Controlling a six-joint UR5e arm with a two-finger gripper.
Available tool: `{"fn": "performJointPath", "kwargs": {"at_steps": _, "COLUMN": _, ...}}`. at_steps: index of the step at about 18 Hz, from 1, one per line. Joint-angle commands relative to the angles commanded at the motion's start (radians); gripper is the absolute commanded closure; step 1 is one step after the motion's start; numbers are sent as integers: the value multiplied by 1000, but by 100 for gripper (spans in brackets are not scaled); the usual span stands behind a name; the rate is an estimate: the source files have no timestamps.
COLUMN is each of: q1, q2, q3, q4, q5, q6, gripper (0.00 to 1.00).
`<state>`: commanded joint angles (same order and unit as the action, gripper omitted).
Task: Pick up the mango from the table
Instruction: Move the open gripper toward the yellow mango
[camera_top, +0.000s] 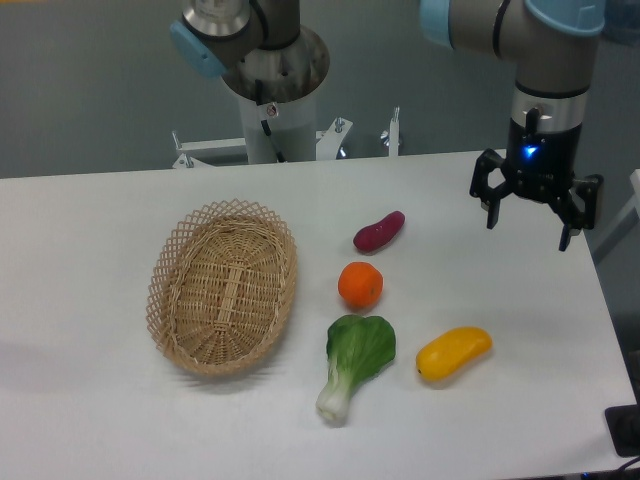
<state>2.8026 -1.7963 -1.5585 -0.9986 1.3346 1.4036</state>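
The mango (453, 353) is a glossy yellow oblong fruit lying on the white table (90, 400) at the front right, its orange-tinged end to the right. My gripper (528, 232) hangs above the table's back right part, well behind and to the right of the mango. Its fingers are spread apart and hold nothing.
A woven basket (222, 286) sits left of centre. A purple sweet potato (379, 231), a round orange (360, 285) and a green bok choy (356, 360) lie in a row left of the mango. The table's right edge runs close to the gripper.
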Motion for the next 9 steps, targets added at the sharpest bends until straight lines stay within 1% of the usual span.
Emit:
{"fn": "performJointPath", "kwargs": {"at_steps": 3, "q1": -2, "q2": 0, "q3": -11, "q4": 8, "q5": 6, "q6": -1, "gripper": 0}}
{"fn": "performJointPath", "kwargs": {"at_steps": 7, "q1": -3, "q2": -2, "q3": -18, "q4": 3, "q5": 5, "q6": -9, "gripper": 0}}
{"fn": "performJointPath", "kwargs": {"at_steps": 9, "q1": -20, "q2": -9, "q3": -20, "q4": 0, "q5": 5, "q6": -11, "gripper": 0}}
